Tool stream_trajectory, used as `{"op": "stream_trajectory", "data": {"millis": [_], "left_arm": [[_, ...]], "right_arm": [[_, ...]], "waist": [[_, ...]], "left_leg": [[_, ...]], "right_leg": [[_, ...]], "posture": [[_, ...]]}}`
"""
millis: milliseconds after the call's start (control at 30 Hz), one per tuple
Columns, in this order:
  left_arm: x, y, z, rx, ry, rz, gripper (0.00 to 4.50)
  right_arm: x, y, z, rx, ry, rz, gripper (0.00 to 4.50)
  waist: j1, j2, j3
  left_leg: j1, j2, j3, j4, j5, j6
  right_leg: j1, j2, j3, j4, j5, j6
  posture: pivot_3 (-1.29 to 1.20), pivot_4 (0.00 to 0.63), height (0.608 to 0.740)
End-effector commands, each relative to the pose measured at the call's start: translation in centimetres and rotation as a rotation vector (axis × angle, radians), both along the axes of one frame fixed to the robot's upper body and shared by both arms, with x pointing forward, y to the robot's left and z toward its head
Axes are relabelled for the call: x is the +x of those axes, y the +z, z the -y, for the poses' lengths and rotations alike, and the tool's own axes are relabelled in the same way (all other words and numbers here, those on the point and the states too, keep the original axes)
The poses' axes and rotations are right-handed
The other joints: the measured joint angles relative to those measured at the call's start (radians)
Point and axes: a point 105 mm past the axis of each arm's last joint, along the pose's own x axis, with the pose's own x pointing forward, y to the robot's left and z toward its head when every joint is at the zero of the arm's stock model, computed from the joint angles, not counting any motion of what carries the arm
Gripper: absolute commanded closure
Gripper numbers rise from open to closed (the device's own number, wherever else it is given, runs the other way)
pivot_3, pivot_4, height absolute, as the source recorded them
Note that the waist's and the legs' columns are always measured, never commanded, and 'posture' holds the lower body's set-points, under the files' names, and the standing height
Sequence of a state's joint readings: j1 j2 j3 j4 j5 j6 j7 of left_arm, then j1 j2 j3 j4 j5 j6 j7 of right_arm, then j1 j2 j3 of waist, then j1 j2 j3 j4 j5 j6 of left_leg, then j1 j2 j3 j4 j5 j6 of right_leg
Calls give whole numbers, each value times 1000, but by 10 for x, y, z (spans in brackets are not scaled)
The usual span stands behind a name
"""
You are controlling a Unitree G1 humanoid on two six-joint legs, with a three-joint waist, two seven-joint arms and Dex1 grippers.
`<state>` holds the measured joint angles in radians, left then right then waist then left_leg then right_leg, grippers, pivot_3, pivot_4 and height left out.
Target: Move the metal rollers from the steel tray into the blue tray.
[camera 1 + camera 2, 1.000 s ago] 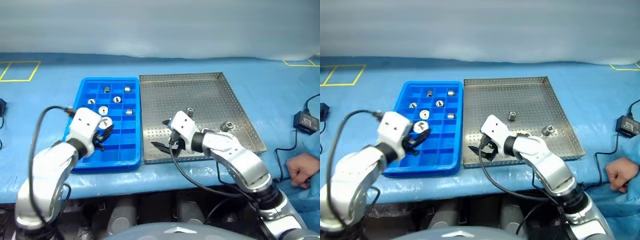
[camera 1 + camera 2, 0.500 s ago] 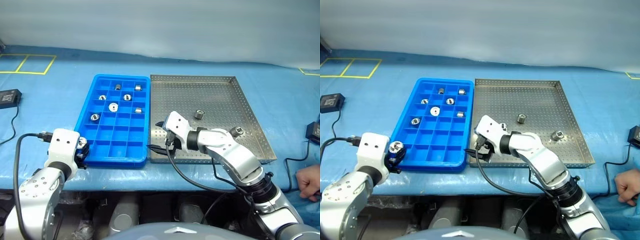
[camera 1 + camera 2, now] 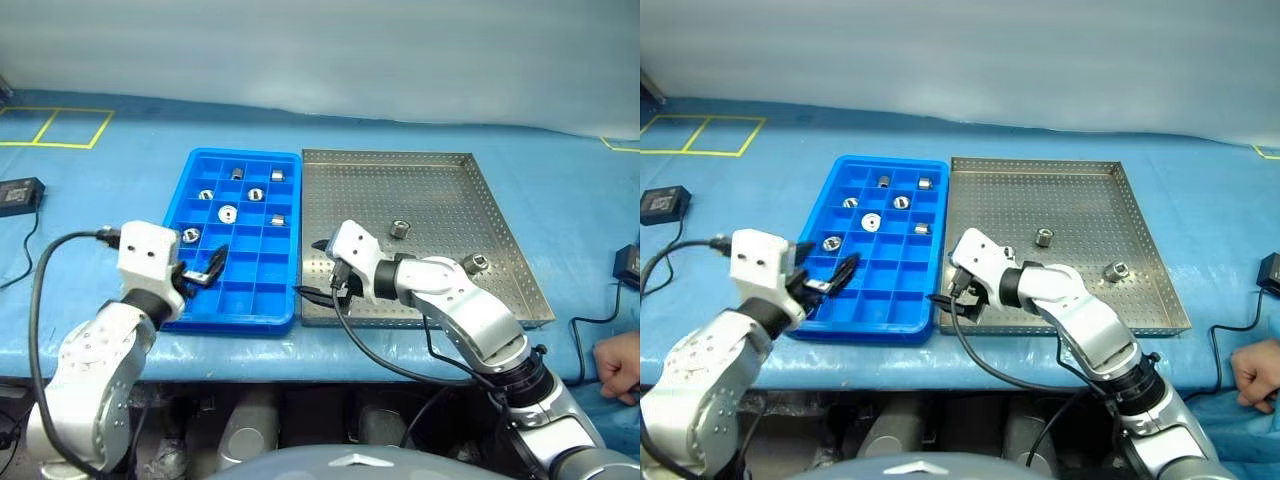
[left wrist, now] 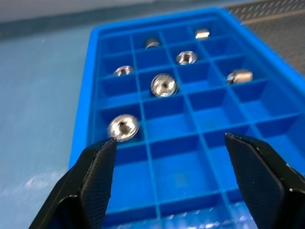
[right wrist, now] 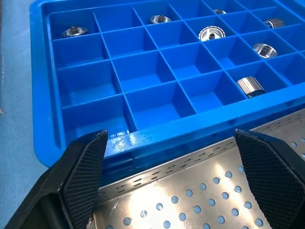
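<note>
Hovering over the near left corner of the blue tray (image 3: 240, 300), the left gripper (image 3: 203, 273) has its black fingers spread wide with nothing between them, and a roller (image 4: 123, 127) sits in that corner compartment, which looks like a drop just made. That makes eight metal rollers (image 3: 228, 213) sitting singly in the grid cells, mostly toward the far end, so each piece gets its own pocket. Over on the steel tray (image 3: 520, 290), three rollers (image 3: 400, 229) are yet to be shifted, one mid-floor, one (image 3: 474, 263) nearer the right rim and one mostly hidden behind the right gripper. The right gripper (image 3: 322, 270) waits low at the steel tray's near left corner, jaws fully apart and empty, right beside the blue tray's wall. My read: it is parked there.
</note>
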<state>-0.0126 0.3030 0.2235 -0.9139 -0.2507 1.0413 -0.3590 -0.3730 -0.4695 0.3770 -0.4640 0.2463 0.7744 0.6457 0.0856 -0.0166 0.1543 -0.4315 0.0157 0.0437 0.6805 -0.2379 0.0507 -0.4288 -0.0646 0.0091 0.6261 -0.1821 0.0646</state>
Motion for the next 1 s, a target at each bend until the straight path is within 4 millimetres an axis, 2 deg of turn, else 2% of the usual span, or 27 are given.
{"op": "stream_trajectory", "data": {"millis": [33,167,333,500,700,1000], "left_arm": [[16,3,32,4,-188,26,534],[33,-4,60,67,-370,25,534],[57,-4,93,90,-541,14,534],[77,-21,118,113,-659,-57,534],[95,-41,129,111,-670,-144,534],[112,-72,123,182,-566,-235,534]], "right_arm": [[7,11,13,-7,-95,64,0],[12,10,26,-28,-192,66,0],[5,7,41,-47,-260,59,0],[5,4,53,-63,-354,63,0],[-1,2,54,-55,-387,66,0],[-5,2,58,-49,-420,73,0]], "waist": [[-2,0,0],[-15,0,0],[-50,0,0],[-96,0,0],[-144,0,0],[-181,0,0]], "left_leg": [[0,0,0,0,1,2],[0,-1,1,0,2,4],[-6,-1,1,0,3,6],[-6,-4,2,0,2,6],[-5,-3,3,1,2,7],[-4,0,3,1,2,7]], "right_leg": [[0,0,0,0,0,0],[0,0,0,0,0,0],[0,1,1,0,0,0],[0,1,2,0,0,0],[0,2,3,1,-2,3],[0,2,4,1,-1,4]], "posture": [[123,150,740],[45,150,740],[-61,150,740],[-133,150,740],[-206,150,740],[-240,150,740]]}}
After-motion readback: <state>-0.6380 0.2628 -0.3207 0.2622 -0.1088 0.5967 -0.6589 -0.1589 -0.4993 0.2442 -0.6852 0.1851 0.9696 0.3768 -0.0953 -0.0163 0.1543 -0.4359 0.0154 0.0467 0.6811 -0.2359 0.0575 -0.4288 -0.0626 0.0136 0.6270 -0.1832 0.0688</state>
